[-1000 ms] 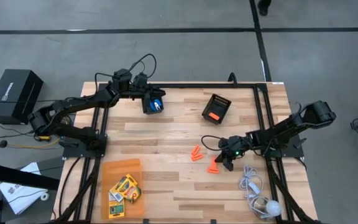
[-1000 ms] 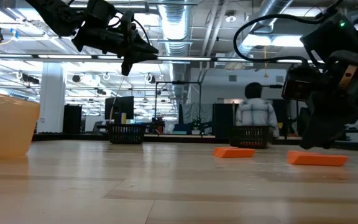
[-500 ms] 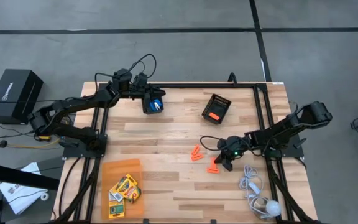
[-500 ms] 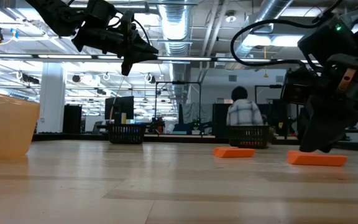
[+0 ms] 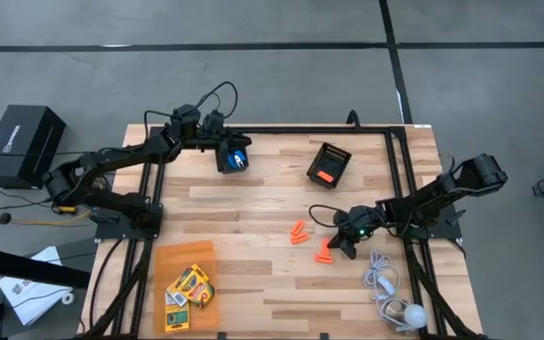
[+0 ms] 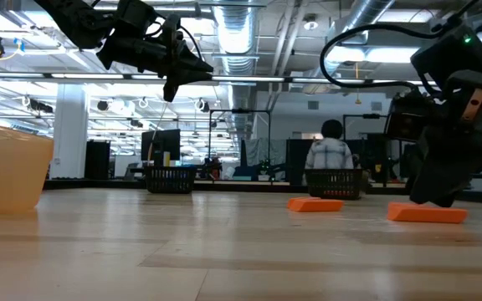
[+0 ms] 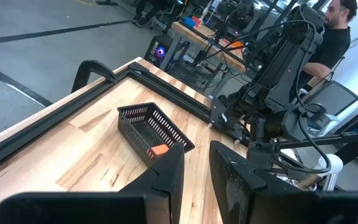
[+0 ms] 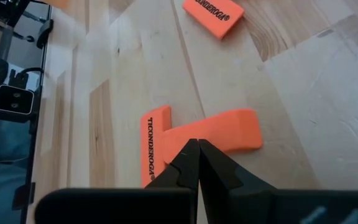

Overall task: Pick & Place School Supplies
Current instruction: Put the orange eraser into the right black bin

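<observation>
The right gripper (image 5: pixel 341 246) sits low over two orange erasers (image 8: pixel 191 140) near the table's (image 5: pixel 253 203) middle, fingers pressed together, holding nothing; the left gripper (image 5: pixel 237 157), nearly closed and empty, hangs at the far edge.

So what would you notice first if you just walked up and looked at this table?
Probably the bright orange pieces near the middle of the wooden table, with the right gripper down low beside one pair, fingers shut. Next, the left gripper, raised over the far edge with something blue in a basket below it, and the orange tray with yellow-and-green crayon boxes at the near left corner.
</observation>
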### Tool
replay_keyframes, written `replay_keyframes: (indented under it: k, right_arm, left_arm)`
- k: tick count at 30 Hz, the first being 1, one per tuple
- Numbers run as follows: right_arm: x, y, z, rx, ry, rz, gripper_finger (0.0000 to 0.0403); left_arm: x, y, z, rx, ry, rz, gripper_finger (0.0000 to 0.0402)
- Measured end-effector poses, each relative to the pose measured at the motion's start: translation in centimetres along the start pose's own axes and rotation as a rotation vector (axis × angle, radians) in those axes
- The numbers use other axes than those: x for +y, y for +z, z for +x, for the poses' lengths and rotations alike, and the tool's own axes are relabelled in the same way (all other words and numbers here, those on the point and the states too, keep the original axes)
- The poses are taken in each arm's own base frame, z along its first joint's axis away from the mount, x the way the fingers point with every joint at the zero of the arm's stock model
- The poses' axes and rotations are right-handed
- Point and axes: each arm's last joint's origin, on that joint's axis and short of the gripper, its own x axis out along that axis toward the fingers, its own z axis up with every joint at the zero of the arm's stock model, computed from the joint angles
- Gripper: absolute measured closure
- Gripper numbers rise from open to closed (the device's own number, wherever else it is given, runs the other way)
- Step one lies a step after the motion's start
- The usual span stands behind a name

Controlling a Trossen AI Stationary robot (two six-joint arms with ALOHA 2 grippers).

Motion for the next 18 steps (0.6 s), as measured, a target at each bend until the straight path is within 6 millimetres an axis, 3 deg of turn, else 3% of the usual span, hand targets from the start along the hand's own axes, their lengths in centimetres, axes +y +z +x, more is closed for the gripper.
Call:
replay_keyframes:
  k: [18]
  right_arm:
    - [-0.04, -0.1, 0.01, 0.028, -0.004, 0.044, 0.0403]
  left_arm:
    - [0.0, 0.0, 0.0, 0.0, 0.001, 0.0, 0.033]
